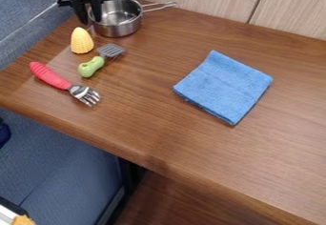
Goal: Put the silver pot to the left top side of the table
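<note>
The gripper [91, 21] hangs at the upper left, over the left rim of the silver pot [119, 29]. Its two fingers stand apart, one just outside the pot's left wall and the other at the inner side of the rim. Upright near the upper left corner of the wooden table [159, 133], the pot has its wire handle pointing right toward the wall. Part of its left rim is hidden behind the gripper.
In front of the pot stand a yellow corn piece [81, 41] and a green-handled spatula [92, 67]. A red-handled fork [51, 76] lies nearer the left edge. A folded blue cloth [224, 86] lies right of centre. Wall panels [293, 9] border the back.
</note>
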Tool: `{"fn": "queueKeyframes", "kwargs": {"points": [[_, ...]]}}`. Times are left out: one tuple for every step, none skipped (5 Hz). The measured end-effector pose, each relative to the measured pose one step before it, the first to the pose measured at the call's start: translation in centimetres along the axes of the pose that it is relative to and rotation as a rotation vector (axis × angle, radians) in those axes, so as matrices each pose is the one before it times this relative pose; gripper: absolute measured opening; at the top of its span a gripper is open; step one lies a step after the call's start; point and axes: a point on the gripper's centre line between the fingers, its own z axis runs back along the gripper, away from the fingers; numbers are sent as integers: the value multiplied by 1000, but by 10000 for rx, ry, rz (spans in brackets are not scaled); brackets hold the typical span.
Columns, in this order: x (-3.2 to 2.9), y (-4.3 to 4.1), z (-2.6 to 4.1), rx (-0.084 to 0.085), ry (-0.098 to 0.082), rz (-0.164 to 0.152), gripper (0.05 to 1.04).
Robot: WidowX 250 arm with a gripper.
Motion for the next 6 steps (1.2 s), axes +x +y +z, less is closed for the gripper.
{"fn": "queueKeyframes", "kwargs": {"points": [[-69,117,35,75,54,-48,823],[-249,498,-201,302,74,2,1020],[-165,319,1365,198,-196,22,1012],[386,265,3560,55,-815,190,1007],[57,-356,2070,-266,-457,-104,1004],[-421,-469,1664,-130,-311,-329,1001]]}}
